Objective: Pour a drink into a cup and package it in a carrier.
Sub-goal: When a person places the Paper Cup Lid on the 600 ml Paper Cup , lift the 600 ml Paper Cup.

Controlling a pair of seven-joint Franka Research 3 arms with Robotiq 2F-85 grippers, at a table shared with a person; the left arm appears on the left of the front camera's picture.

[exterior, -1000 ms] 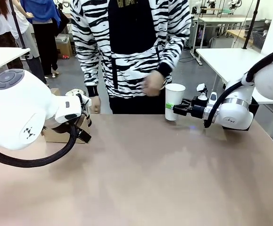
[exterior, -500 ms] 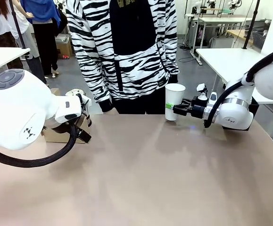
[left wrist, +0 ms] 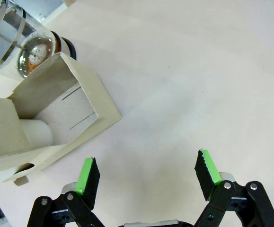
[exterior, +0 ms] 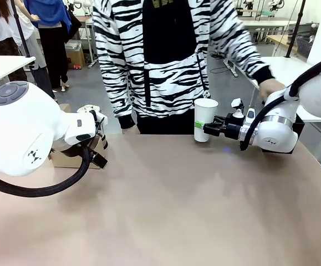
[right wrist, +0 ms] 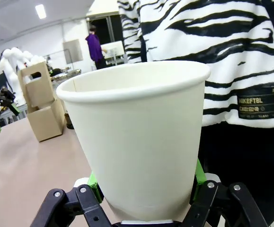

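My right gripper point(exterior: 200, 126) is shut on the lower part of the white paper cup point(exterior: 205, 117) and holds it upright just above the table's far edge, in front of the person. In the right wrist view the cup point(right wrist: 137, 137) stands between the green pads point(right wrist: 95, 182). My left gripper point(left wrist: 147, 170) hangs open over bare table, beside the brown cardboard carrier point(left wrist: 56, 118). A clear glass jug point(left wrist: 13, 33) with metal bands stands behind the carrier, with a little amber drink point(left wrist: 32, 56) at its bottom. The carrier point(exterior: 66, 159) sits at the table's left, partly hidden by my left arm point(exterior: 32, 133).
A person in a black-and-white striped top point(exterior: 166, 61) stands at the far edge, one hand point(exterior: 271, 87) stretched toward the white table point(exterior: 265, 69) behind my right arm. The tan tabletop point(exterior: 171, 210) lies open between the arms.
Both arms and the cup have stayed still. The person's hand has left the cup's side and swung out to the right, over my right arm.
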